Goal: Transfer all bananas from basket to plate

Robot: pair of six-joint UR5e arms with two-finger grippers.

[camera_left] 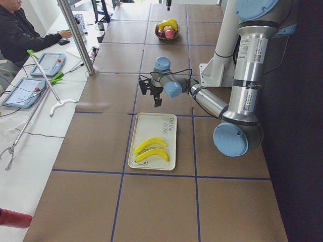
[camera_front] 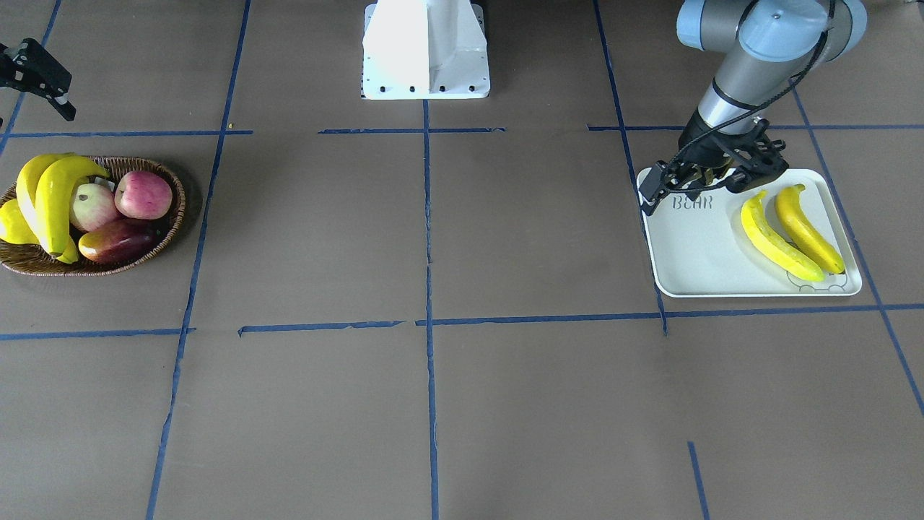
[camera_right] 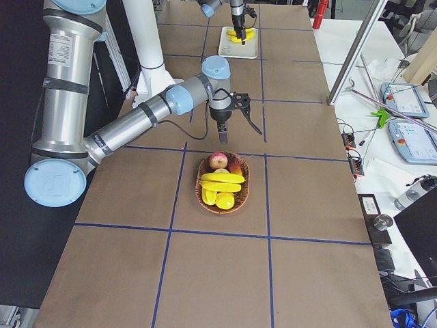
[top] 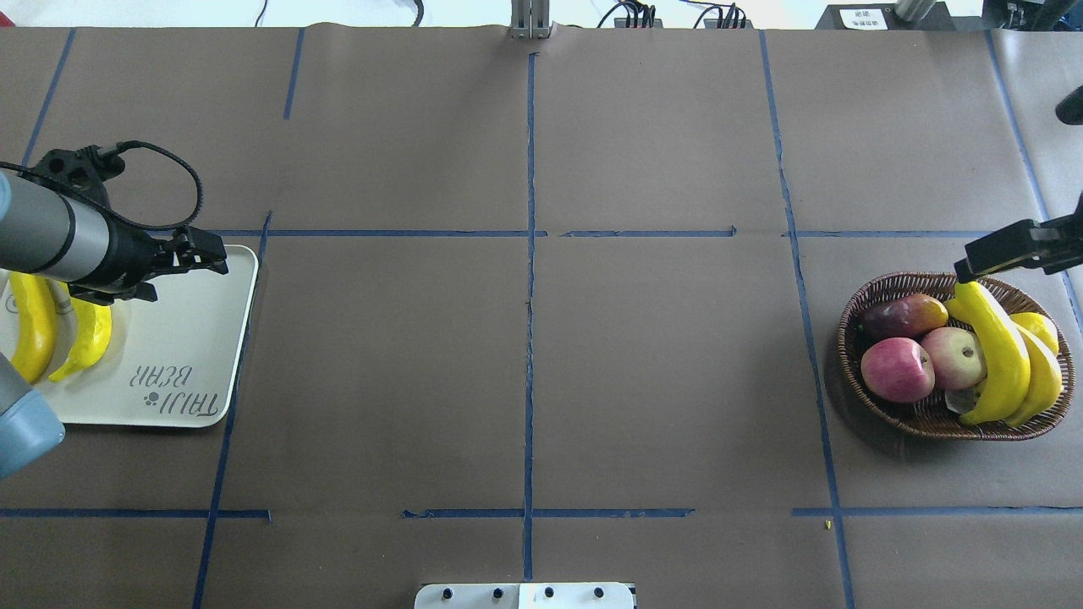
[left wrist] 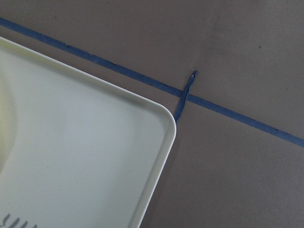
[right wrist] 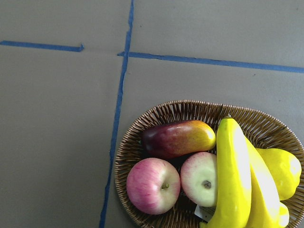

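Plate (top: 169, 338) is sitting at the left end of the surface (top: 525, 381), and the basket (top: 846, 338) at the right end, well apart. Each arm seems to be covering its own end.

Two bananas (camera_front: 776, 238) are lying side by side on the plate's left part, parallel and close together. That is probably leaving the printed half bare for the next ones. Judging the task about half done.

Left end effector (top: 211, 256) is hovering above the plate's far right corner, fingers apart and carrying nothing. Its wrist view is showing only the plate's rim and blue tape (left wrist: 228, 111). Likely it is parked clear of the fruit already set down.

Two more bananas (camera_front: 54, 195) are resting in the basket's right half. They are stacked over a plump yellow fruit (right wrist: 280, 171), with their tips inside the near rim. Two apples (top: 897, 370) and a dark mango (top: 904, 315) are filling the left half. The uppermost banana is lying on top of the pile, touching the paler apple, so it looks the easiest to take without disturbing the rest.

Right end effector (camera_right: 239, 128) is hanging above the surface just beyond the basket's far rim, fingers spread and empty. Its wrist camera is looking down on the basket, seemingly lining up a reach for that top banana.
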